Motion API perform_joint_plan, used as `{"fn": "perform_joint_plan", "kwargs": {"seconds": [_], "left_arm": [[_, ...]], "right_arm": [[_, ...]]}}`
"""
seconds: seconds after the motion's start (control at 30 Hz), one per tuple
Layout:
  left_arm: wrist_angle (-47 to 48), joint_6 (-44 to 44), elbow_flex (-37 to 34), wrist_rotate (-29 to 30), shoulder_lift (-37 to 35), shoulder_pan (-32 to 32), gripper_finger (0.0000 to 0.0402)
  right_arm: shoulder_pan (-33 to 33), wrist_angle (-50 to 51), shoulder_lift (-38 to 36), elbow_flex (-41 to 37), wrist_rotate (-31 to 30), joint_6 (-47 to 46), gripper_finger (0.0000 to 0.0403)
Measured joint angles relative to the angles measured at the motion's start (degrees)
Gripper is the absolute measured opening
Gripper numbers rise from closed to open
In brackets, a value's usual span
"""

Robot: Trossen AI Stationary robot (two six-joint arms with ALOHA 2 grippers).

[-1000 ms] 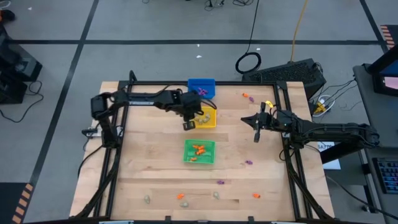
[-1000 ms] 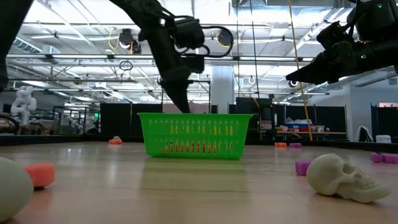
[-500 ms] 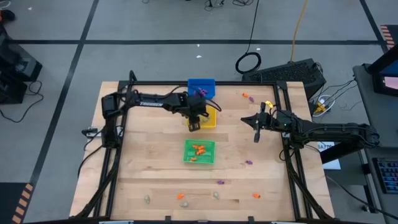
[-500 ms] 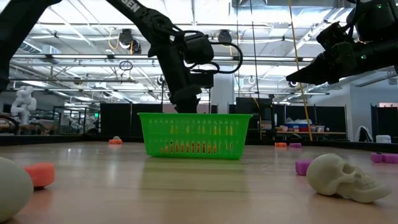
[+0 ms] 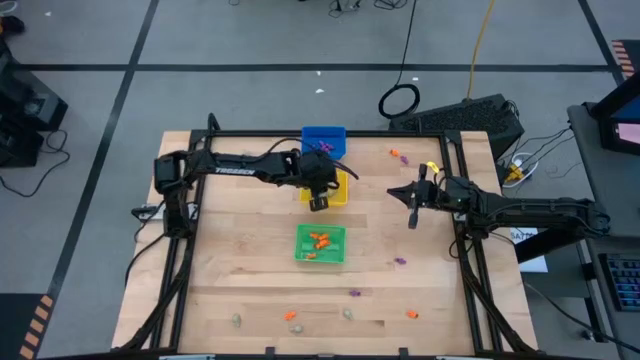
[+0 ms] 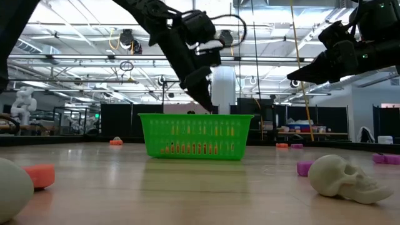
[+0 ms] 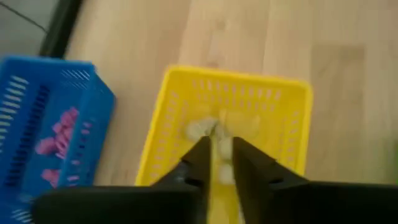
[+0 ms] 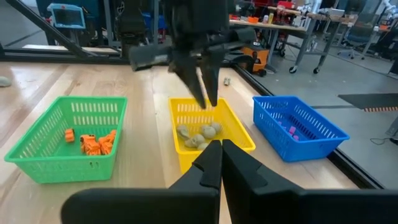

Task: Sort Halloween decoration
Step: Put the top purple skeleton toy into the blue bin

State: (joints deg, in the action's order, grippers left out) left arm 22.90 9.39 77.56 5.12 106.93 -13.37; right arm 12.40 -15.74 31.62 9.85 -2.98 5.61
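A: While the left arm reaches across the far part of the desk, where does its claw sit?
B: The left gripper hangs over the yellow bin, near the middle of the far edge. In the left wrist view its fingers stand a little apart, with a pale piece visible between them. Whether it is fully released I cannot tell.

A: Contents of the bins, left to right?
B: The green bin, at the desk's centre, holds orange trinkets. The yellow bin, just beyond it, holds pale beige-olive trinkets. The blue bin, touching the far edge, holds purple trinkets.

A: Anything not sorted?
B: Yes. Along the near edge, left to right: a pale piece, an orange piece, two more pale pieces, a purple piece a little farther in, and another orange piece. One more purple piece lies right of the green bin, and two small pieces lie near the far right corner. The low view shows a pale skull close to the camera.

A: Right arm?
B: The right gripper hangs above the desk's right side, well apart from the bins, clenched and holding nothing.
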Motion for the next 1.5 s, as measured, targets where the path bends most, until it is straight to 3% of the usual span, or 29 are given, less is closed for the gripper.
{"fn": "perform_joint_plan", "kwargs": {"seconds": [0.1, 0.27, 0.4, 0.7, 0.93, 1.1, 1.3, 1.5], "left_arm": [[-7.15, -0.26, -4.02, -1.36, -3.25, -0.05, 0.0009], [-20.7, -2.87, -14.85, -1.87, -9.46, -0.44, 0.0011], [-29.33, -3.95, -23.81, -1.87, -15.44, -0.34, 0.0006], [-43.2, -6.14, -42.81, -1.85, -27.92, -0.35, 0.0], [-48.83, -6.16, -52.63, -1.61, -34.68, -0.37, 0.0], [-53.11, -6.12, -56.92, -1.56, -37.75, -0.37, 0.0], [-53.93, -6.1, -58.9, -1.57, -38.75, -0.37, 0.0], [-54.16, -6.08, -58.95, -1.59, -38.75, -0.37, 0.0]], "right_arm": [[-0.02, -0.34, -0.02, 0.0, 0.04, -0.06, 0.0], [0.01, -1.82, 0.25, 0.02, -0.41, -2.03, 0.0], [0.06, -2.87, 1.13, 0.67, -9.22, -5.37, 0.0], [2.64, 14.39, 12.27, 12.64, -21.31, -12.61, 0.0], [10.71, 34.37, 24.99, 26.03, -20.99, -17.03, 0.0004], [17.37, 44.42, 32.22, 30.98, -17.08, -18.6, 0.0037], [25.01, 45.29, 38.62, 31.15, -8.99, -19.59, 0.0098], [31.2, 41.29, 45.02, 31.15, -8.83, -16.73, 0.0144]]}}
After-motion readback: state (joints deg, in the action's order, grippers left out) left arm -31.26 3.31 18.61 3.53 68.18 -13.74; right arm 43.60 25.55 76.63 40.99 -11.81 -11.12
